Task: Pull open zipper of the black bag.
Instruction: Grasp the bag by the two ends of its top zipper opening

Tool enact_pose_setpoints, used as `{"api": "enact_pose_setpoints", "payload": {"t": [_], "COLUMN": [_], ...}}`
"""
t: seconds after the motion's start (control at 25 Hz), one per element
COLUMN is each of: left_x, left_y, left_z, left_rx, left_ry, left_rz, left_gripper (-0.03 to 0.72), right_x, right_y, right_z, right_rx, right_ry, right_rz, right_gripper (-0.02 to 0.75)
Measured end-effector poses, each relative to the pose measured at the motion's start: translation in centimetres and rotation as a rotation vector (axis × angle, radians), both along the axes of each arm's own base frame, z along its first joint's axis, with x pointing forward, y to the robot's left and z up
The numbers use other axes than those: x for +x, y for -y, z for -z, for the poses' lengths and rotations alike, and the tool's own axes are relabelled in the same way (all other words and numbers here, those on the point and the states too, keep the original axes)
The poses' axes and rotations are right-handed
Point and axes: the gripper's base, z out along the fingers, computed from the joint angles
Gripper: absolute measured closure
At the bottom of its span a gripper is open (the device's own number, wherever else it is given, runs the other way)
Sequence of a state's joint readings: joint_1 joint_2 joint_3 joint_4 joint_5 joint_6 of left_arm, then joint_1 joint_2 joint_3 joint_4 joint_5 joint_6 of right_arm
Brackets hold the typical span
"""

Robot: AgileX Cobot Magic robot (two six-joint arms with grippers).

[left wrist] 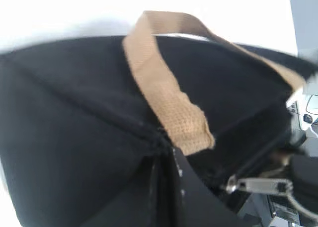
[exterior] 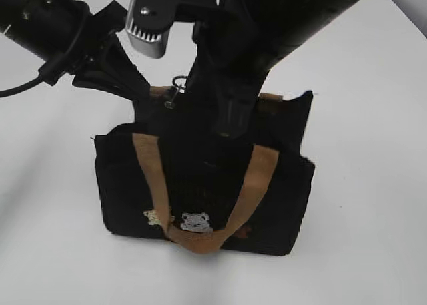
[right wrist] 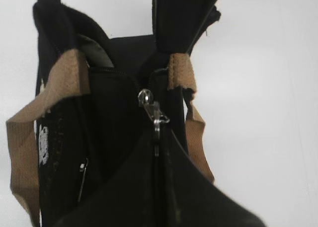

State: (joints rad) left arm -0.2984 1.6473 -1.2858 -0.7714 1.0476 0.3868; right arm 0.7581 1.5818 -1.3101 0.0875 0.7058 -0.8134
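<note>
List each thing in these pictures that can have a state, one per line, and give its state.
black bag: upright on the table, held at its top edge.
zipper: pull tab pinched, top looks mostly closed.
left gripper: shut on the bag's fabric.
right gripper: shut on the pull tab.
tan handle: hanging down the front.

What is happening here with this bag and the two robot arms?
Two robot arms work on a small black bag standing on a white table. The left gripper is shut on the fabric at one end of the bag's top. The right gripper is shut on the silver pull tab of the zipper, apparently ready to pull it.
</note>
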Motion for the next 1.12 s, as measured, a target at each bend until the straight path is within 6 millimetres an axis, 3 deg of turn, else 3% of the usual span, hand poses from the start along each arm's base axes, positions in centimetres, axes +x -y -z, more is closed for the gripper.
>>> {"api": "enact_pose_setpoints", "payload": {"t": [0.4,1.12], "left_x": [0.0,0.1], "left_y": [-0.1,-0.4], "left_z": [0.1,0.2], "left_rx": [0.016,0.039], "left_ry": [-0.002,0.007], "left_rz": [-0.001,0.002], "left_gripper": [0.69,0.69], "right_x": [-0.1,1.2], "right_y": [1.4,13.3], "right_z": [-0.1,-2.9], "right_rx": [-0.028,-0.061], "right_ry": [-0.087,-0.308], "right_rz": [0.084,0.557], "right_gripper": [0.738,0.738]}}
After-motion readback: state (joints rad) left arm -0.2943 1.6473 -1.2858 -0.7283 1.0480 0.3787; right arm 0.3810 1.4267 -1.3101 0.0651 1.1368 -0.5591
